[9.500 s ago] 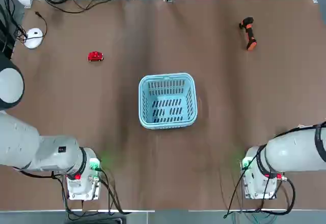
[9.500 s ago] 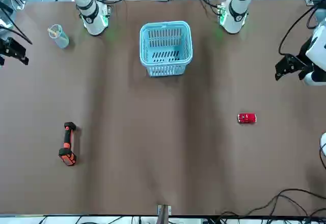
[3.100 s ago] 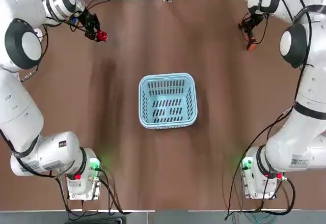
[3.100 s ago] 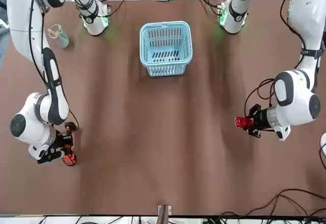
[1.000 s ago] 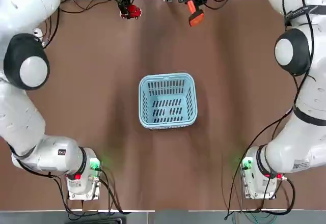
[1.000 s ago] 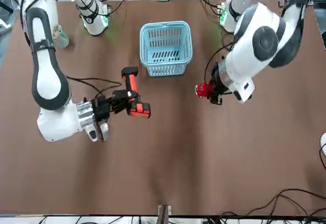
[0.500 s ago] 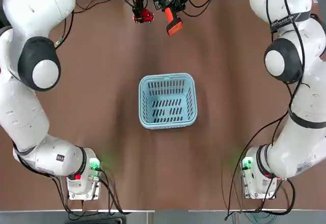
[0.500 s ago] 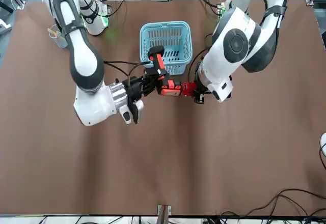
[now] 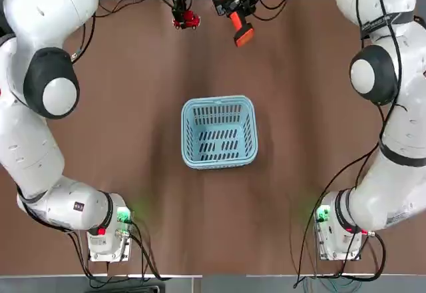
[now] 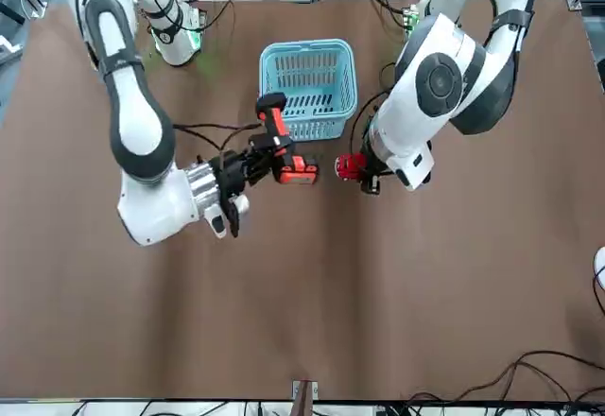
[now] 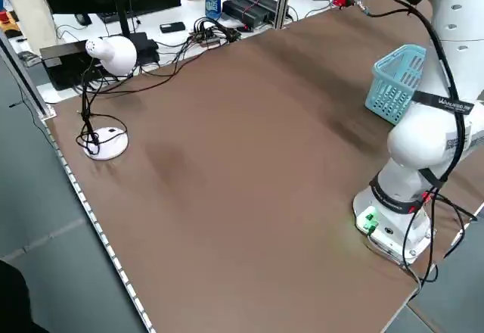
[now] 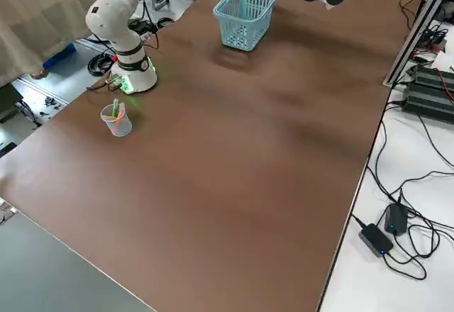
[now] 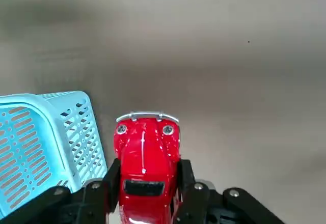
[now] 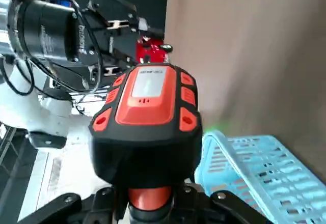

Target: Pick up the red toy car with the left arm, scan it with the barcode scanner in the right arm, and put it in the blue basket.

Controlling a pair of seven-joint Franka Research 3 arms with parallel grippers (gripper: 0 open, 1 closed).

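Above the brown table (image 9: pixel 100 120), from my overhead feed, left gripper (image 9: pixel 184 17) clamps the glossy red toy car (image 9: pixel 189 20) aloft; beside it, right gripper (image 10: pixel 253 163) grips the orange-and-black scanner (image 9: pixel 237 21). Between them and the arm bases sits the slotted blue basket (image 9: pixel 219 132), unobstructed. Only my left wrist camera shows the car's chrome bumper. A plastic cup (image 12: pixel 118 119) stands aside.

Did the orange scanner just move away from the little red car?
Yes. In the front view the barcode scanner, held in the right end effector, sits farther from the red toy car and by the lower edge of the blue basket.
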